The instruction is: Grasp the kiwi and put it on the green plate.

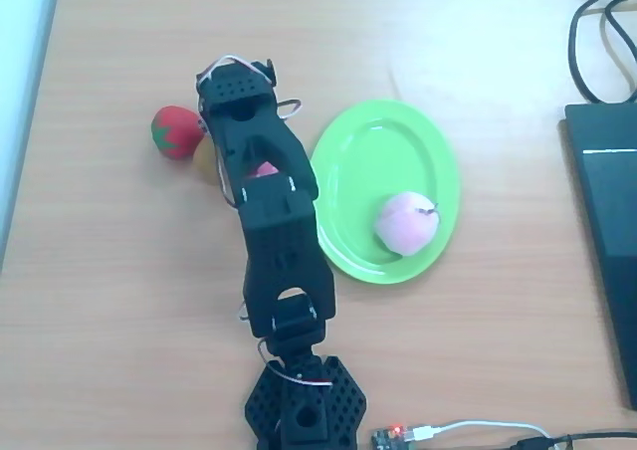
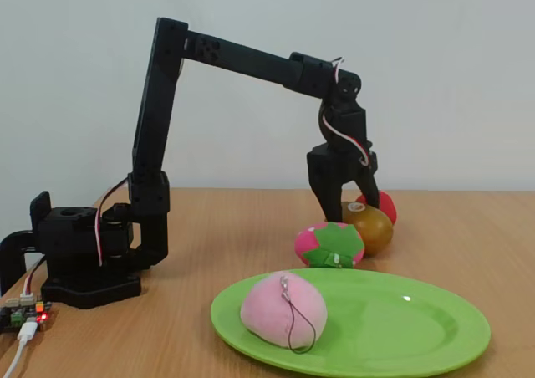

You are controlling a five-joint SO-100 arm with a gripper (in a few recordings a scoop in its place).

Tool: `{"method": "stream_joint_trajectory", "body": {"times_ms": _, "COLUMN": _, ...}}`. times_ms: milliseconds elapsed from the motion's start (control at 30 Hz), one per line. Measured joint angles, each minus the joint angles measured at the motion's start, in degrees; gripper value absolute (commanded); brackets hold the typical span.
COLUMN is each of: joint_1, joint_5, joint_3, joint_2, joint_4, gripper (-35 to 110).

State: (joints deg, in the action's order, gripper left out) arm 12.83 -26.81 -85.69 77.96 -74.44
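Black arm bent forward, gripper (image 2: pixel 349 204) pointing down, fingers parted

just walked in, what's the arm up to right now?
The black arm is reaching down over the kiwi, its gripper open with the fingers straddling the top of the fruit, which sits on the table beside a strawberry. Nothing is lifted yet. The green plate in front holds only a pink peach.
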Motion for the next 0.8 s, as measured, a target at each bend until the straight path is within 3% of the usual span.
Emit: {"method": "stream_joint_trajectory", "body": {"times_ms": 800, "joint_1": -0.4, "joint_5": -0.1, "joint_3": 1.1, "joint_2": -5.8, "joint_4": 0.1, "gripper": 37}}
